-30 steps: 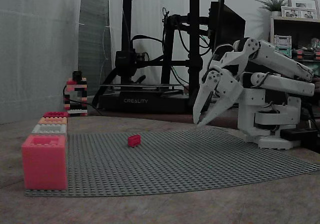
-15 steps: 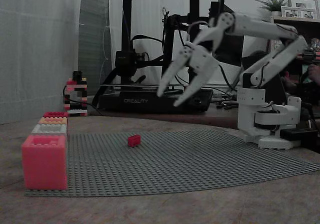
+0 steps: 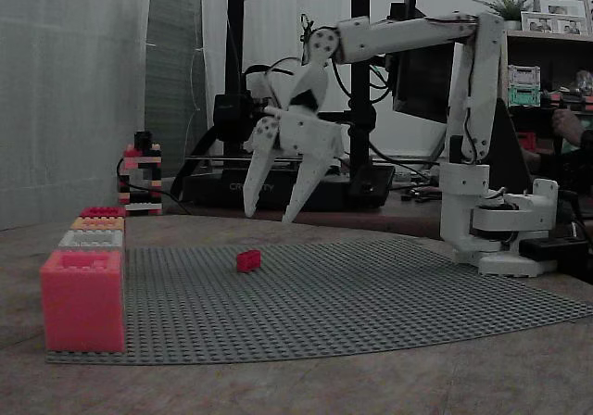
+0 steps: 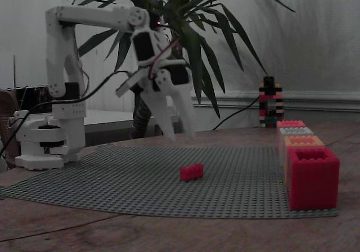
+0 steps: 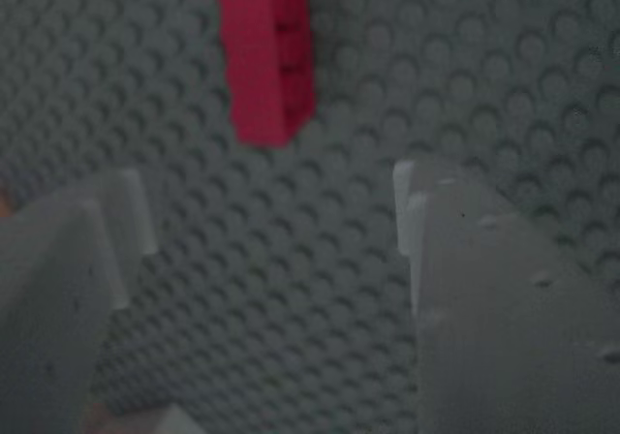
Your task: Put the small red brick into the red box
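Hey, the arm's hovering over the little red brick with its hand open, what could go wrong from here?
1. In the wrist view the small red brick lies beyond the open hand, not between its fingers; a straight drop may miss or nudge it.
2. The red box sits in a tight row with other boxes, so a loose release could land next door.

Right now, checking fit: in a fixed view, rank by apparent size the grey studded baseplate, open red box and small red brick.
grey studded baseplate
open red box, nearer the camera
small red brick
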`<action>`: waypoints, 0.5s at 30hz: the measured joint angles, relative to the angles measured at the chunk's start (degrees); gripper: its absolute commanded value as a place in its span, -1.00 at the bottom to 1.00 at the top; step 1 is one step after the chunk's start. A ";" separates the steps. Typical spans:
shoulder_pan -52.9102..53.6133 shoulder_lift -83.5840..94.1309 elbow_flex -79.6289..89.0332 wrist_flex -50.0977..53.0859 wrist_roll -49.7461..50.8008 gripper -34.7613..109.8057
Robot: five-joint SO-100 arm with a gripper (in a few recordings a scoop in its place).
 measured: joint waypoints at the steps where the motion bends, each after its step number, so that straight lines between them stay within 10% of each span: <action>1: 0.26 -1.41 -1.32 0.35 -0.62 -0.19; 15: 1.41 -15.56 -12.30 1.41 -5.01 -0.20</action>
